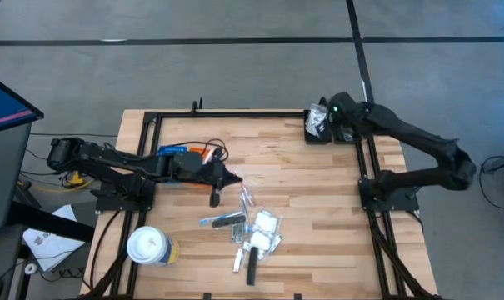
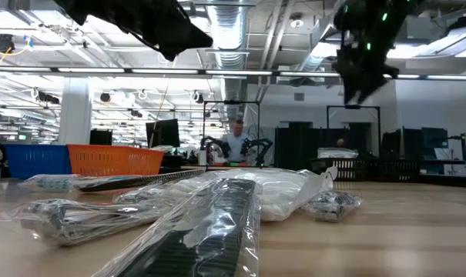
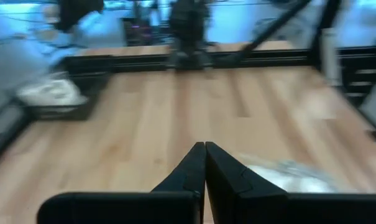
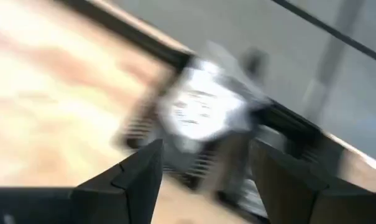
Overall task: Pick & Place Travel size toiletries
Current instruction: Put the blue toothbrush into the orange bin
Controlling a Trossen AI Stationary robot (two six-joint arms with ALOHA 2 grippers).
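Meanwhile, at nine o'clock our left gripper [image 1: 233,177] hovers, jaws pressed together and empty. We see the toiletries [image 1: 250,234] heaped at six o'clock. At two o'clock our right gripper [image 1: 325,121] hangs spread over a packet-filled black bin [image 1: 317,136].

Left end effector [image 3: 204,163] raised mid-table, fingers pressed together — right end effector [image 4: 203,168] at far corner, fingers spread.

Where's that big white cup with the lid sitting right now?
In the high view, the white lidded cup stands at the table's near-left corner, below the left arm and left of the scattered toiletry packets.
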